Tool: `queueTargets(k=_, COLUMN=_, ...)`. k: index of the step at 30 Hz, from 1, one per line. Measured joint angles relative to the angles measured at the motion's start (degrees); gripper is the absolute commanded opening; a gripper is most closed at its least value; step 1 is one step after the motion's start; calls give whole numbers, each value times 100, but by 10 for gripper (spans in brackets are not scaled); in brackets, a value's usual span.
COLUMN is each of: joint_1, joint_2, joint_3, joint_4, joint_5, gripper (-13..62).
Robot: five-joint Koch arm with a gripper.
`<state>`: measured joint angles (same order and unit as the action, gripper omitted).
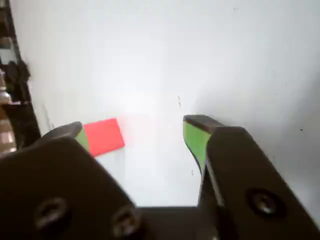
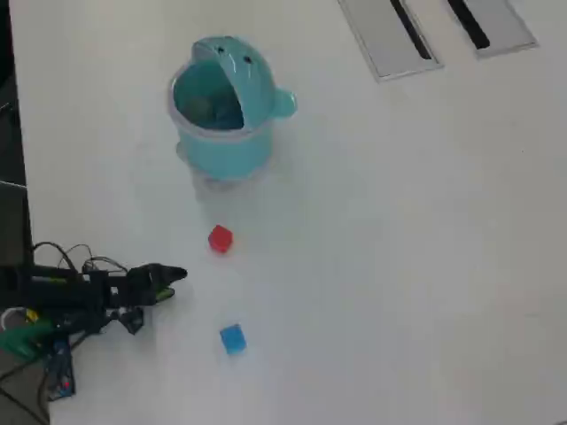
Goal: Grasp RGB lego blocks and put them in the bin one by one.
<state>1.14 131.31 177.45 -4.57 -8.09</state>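
Observation:
In the wrist view my gripper (image 1: 134, 125) is open, its green-padded fingers (image 1: 196, 137) spread wide over the white table. A red lego block (image 1: 103, 136) lies just ahead of the left finger, apart from it, and nothing sits between the jaws. Seen from overhead, the gripper (image 2: 175, 274) reaches in from the left. The red block (image 2: 220, 239) is slightly beyond its tip, towards the bin. A blue block (image 2: 232, 338) rests nearer the lower edge. The light teal whale-shaped bin (image 2: 226, 146) stands upright further up, with its lid flipped open.
Two grey slotted panels (image 2: 376, 35) (image 2: 505, 27) lie in the table at the top right of the overhead view. The arm's cables (image 2: 62, 257) and base crowd the left edge, where the table ends against a dark strip (image 2: 11, 133).

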Motion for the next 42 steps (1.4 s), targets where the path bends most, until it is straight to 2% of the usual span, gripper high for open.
queueTargets(k=28, joint_1=-132, joint_2=0, joint_3=0, joint_4=-246, joint_5=-18, gripper=338)
queueTargets(k=42, joint_1=-343, joint_2=0, joint_3=0, joint_4=-1907, joint_5=-1389, gripper=330)
